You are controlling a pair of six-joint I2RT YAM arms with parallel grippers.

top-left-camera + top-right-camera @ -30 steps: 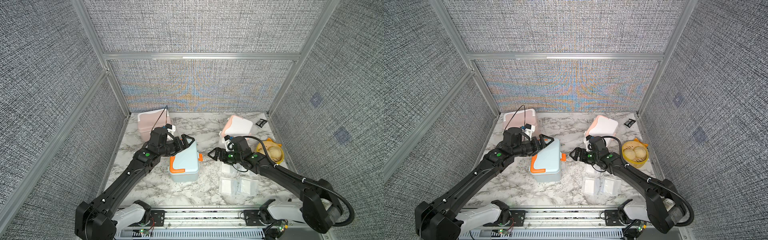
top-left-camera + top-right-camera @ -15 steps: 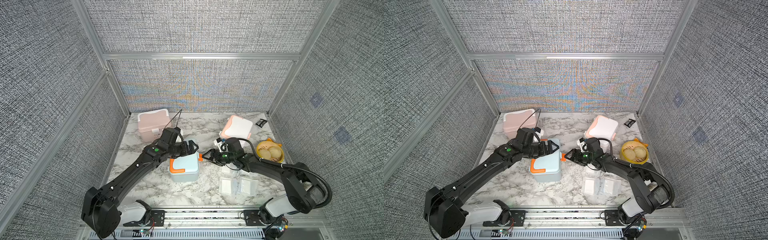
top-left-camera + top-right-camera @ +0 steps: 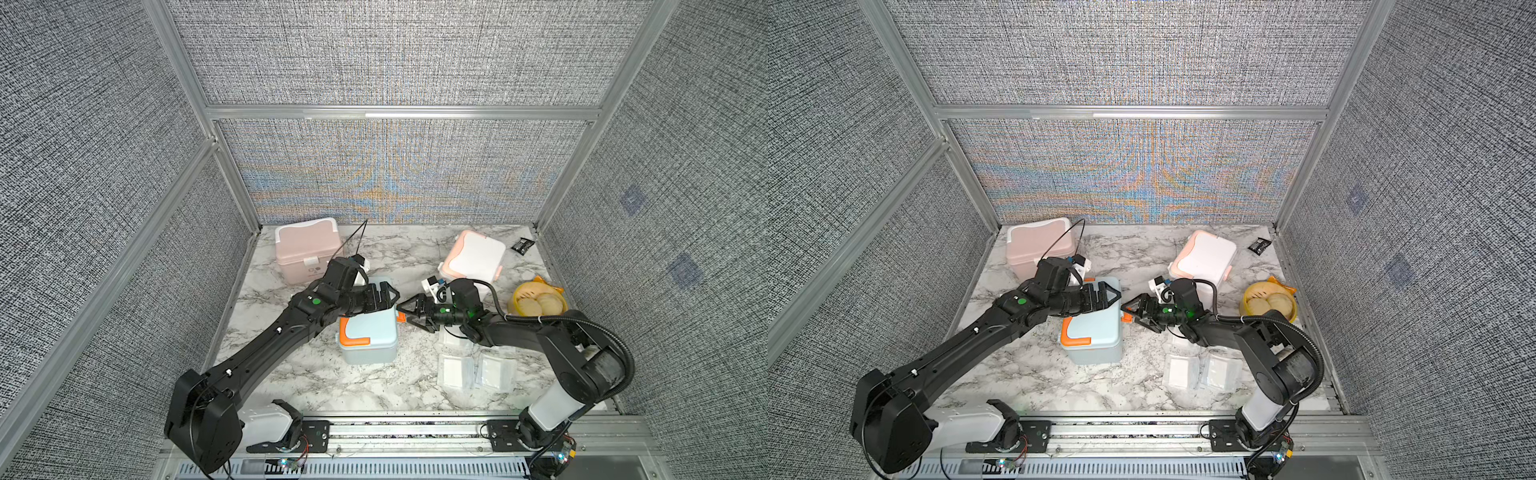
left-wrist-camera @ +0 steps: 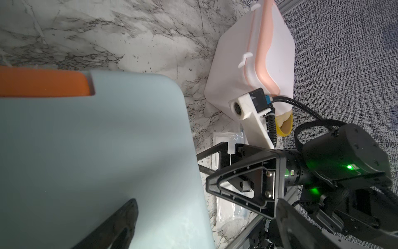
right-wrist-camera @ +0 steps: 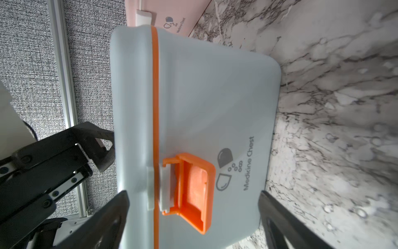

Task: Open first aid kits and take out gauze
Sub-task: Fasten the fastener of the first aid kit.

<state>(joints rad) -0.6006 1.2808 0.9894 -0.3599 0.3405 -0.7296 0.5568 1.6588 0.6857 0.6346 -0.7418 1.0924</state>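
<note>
Nearest the front edge of the counter [image 3: 316,374], two gauze packets [image 3: 457,371] lying flat side by side toward the front right corner, with a third [image 3: 453,337] just behind them and partly under the right arm; easily dragged or swept off by that arm's elbow if swung low.

Further in, near the middle, the pale blue-and-orange kit [image 3: 368,332] standing with lid shut but orange latch [image 5: 189,191] flipped outward in the right wrist view; likely the step in hand, lifting the lid. Right tool [image 3: 409,311] spread wide and empty, hovering just beside the latch side; left tool [image 3: 384,297] likewise spread wide and empty, poised over the lid's far end, contact impossible to tell. Risks, as judged: light box sliding or tipping toward the packets if pushed from one side without bracing; the two tools, tips nearly meeting, colliding; a finger slipping off the smooth rounded lid; latch snapping back if nudged.

Beyond, toward the back right corner, the white-and-peach kit [image 3: 473,259] tilted, with the right wrist camera close beside it; liable to be knocked. Toward the back left corner, the pink-and-white kit [image 3: 305,247] shut and well clear.
</note>
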